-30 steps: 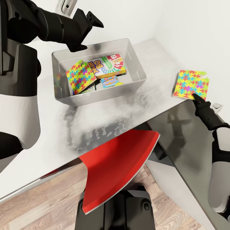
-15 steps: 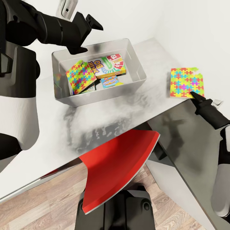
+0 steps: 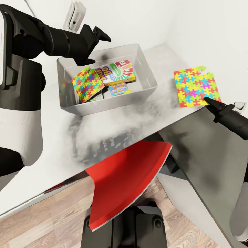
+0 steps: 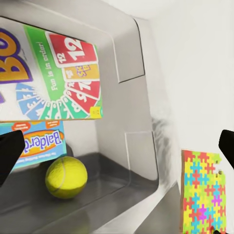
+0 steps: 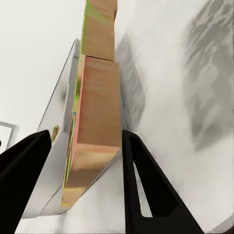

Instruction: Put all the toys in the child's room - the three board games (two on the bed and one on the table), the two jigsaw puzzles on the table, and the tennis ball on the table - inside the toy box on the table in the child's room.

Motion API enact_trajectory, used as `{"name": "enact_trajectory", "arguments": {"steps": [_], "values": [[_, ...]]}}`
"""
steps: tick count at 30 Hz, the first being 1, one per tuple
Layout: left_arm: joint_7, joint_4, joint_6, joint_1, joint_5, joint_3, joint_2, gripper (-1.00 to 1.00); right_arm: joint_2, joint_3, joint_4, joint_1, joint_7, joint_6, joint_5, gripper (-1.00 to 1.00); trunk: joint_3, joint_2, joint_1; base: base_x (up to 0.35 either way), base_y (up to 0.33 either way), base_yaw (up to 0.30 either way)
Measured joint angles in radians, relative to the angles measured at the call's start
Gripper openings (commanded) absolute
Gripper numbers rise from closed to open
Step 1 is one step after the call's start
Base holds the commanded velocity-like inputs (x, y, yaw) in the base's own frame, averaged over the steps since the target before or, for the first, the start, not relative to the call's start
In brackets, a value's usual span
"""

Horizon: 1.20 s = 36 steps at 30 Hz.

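Nearest, a red chair seat [image 3: 131, 179] tucked under the near edge of the bench [image 3: 103, 137]. To the right, just beyond that edge, right end effector [image 3: 210, 102] closed, one finger on each side of the near right corner of the loose jigsaw puzzle [image 3: 195, 88], seen edge-on in the right wrist view between the fingers. Already clamped and lifted, the thin square moving with the gripper.

Main risks from here:
- Holding a mere corner: poor hold, then pivoting or dropping on the way.
- Snagging the puzzle on the box wall.
- Carrying low: catching the right rim of the toy box [image 3: 106, 106] and shoving the bin.

Further back and left, inside the toy box: the other puzzle [image 3: 86, 84] leaning on the SKIP-BO box [image 3: 115, 72], the blue game [image 3: 119, 89] beneath, and the tennis ball [image 4: 66, 176] in the bottom.

Farthest, left end effector [image 3: 98, 34] open and empty above the far left rim; possible collision there if crossing arms.
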Motion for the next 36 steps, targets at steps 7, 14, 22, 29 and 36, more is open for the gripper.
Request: {"name": "enact_trajectory", "arguments": {"steps": [7,14,22,29,36], "values": [[0.001,0.0,0.0,0.004,0.004,0.001,0.0,1.0,-0.001,-0.004,-0.031,0.003,-0.002,0.03,0.002,-1.0,0.01,0.0,0.0,0.0,0.0,0.0],[0.001,0.0,0.0,0.006,0.004,0.002,-0.001,1.0,-0.02,-0.008,-0.042,0.004,-0.003,0.03,-0.001,-1.0,0.022,0.0,0.0,0.0,0.0,0.0],[0.002,0.001,0.0,0.006,0.002,0.003,0.0,1.0,-0.042,-0.005,-0.046,0.007,-0.003,0.03,-0.008,-1.0,0.035,0.0,0.0,0.0,0.0,0.0],[0.002,0.0,0.0,0.006,0.002,0.002,0.003,1.0,-0.046,-0.004,-0.047,0.001,-0.003,0.03,-0.009,-1.0,0.046,0.0,0.0,0.0,0.0,0.0],[0.001,0.0,0.001,0.007,0.008,0.004,0.022,1.0,-0.048,-0.003,-0.046,-0.006,-0.005,0.03,-0.008,-1.0,0.057,0.0,0.0,0.0,0.0,0.0]]}}
